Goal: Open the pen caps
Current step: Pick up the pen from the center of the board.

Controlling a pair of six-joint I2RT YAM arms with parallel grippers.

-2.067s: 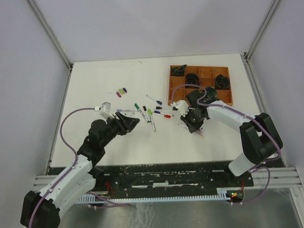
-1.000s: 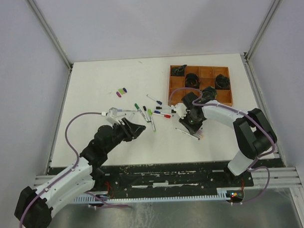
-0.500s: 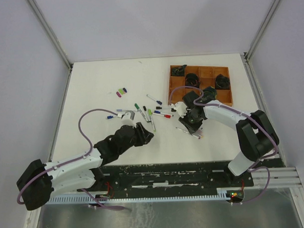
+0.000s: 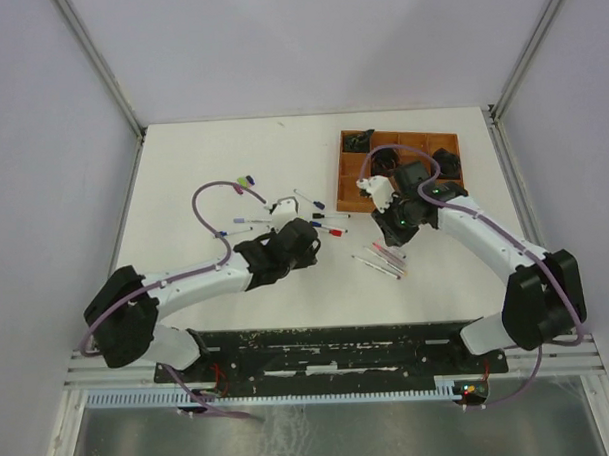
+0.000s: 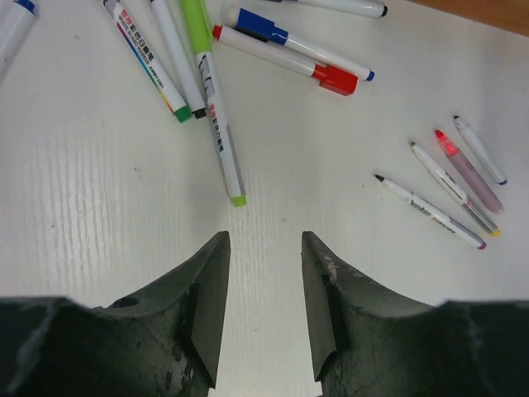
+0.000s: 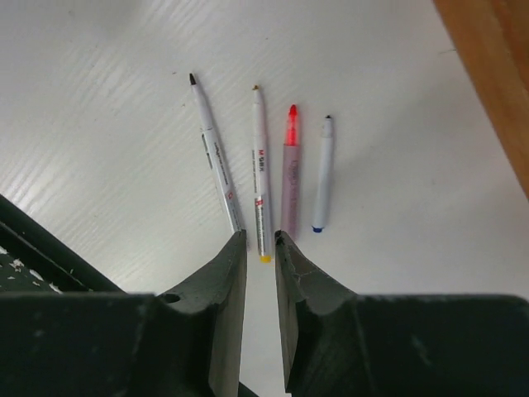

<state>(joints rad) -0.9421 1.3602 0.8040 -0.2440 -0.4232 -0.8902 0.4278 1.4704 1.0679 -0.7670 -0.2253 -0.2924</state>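
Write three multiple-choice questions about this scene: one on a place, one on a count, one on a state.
1. Where on the table does the brown tray lie? A far right; B near left; C centre.
2. How many uncapped pens lie before the right claw? A two; B four; C six.
3. The left claw is: A open, empty; B shut on a pen; C shut on a cap.
Answers: 1 A, it sits by the far right edge. 2 B, four bare tips lie side by side. 3 A, only table shows between its jaws.

free: left table (image 4: 183, 182) | blocked: scattered pens (image 5: 221, 136) centre, tray (image 4: 419, 144) right
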